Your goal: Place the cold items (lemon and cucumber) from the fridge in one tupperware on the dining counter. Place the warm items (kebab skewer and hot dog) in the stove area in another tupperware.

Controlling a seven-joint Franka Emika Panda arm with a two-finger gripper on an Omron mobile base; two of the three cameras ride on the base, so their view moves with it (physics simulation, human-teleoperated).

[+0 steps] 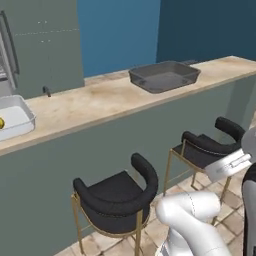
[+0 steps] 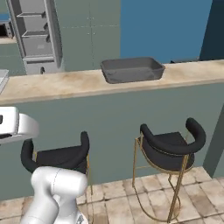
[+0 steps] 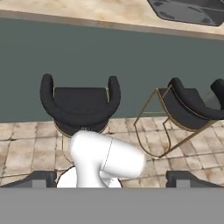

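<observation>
Two tupperwares [image 1: 164, 76] [image 1: 14, 117] sit well apart on the dining counter [image 1: 100, 100], two stools [image 1: 116, 197] [image 1: 207, 147] before it.

The pincer [image 3: 112, 178] stands wide open, its two dark tips low in the picture, holding nothing. Beyond are two black stools [image 3: 80, 106] on the tiled floor [image 3: 26, 144] before the counter [image 3: 87, 11], which carries a dark tupperware [image 3: 188, 11].

Beige dining counter [image 1: 100, 102]: dark tupperware [image 1: 164, 76], white tupperware [image 1: 15, 117] on top.
</observation>
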